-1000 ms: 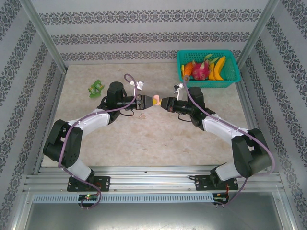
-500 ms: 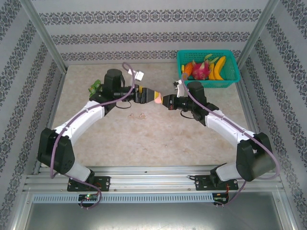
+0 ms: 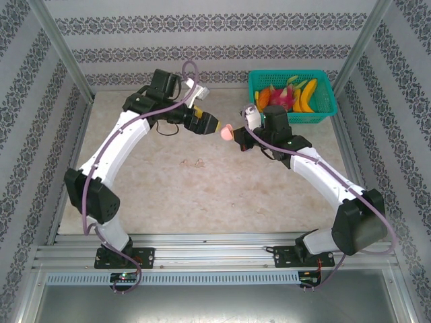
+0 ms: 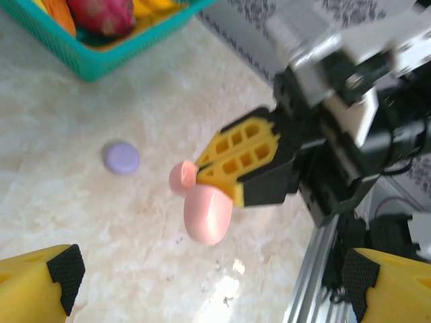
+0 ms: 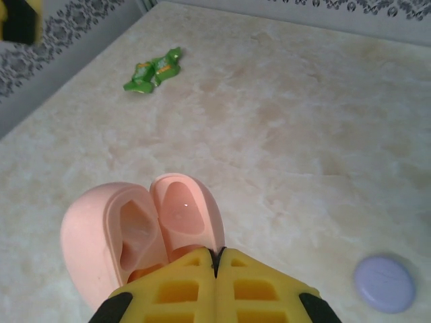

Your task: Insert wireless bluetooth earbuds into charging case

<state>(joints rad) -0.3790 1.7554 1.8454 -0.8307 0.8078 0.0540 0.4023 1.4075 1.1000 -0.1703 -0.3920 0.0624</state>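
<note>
Aluminium rails point(image 3: 215, 252) are running along the near edge with both arm bases bolted to them, and beyond them a beige marble-patterned table point(image 3: 222, 195) is stretching to the far wall. Tiny pale stemmed earbuds point(image 3: 200, 161) are lying loose on that table near its middle, in two small clusters side by side, apart from both grippers. Their colours are too faint to tell. Farther back and above the table, the right gripper point(image 3: 236, 133) is reaching left with its yellow fingers pressed together, clamping a pale pink round charging case point(image 5: 141, 225). That case is hanging open like a clam, its two hollowed halves showing in the right wrist view. Whether anything is sitting inside them I cannot tell. Just left of it, the left gripper point(image 3: 213, 125) is pointing right toward the case without touching it, and in the left wrist view its fingers are standing wide apart with nothing between them. A lilac round case point(image 4: 122, 157) is lying flat on the table on the far side of the held one. A green crumpled wrapper point(image 5: 153, 70) is lying toward the far left, and a teal plastic basket point(image 3: 293, 101) of fruit is sitting in the far right corner.
</note>
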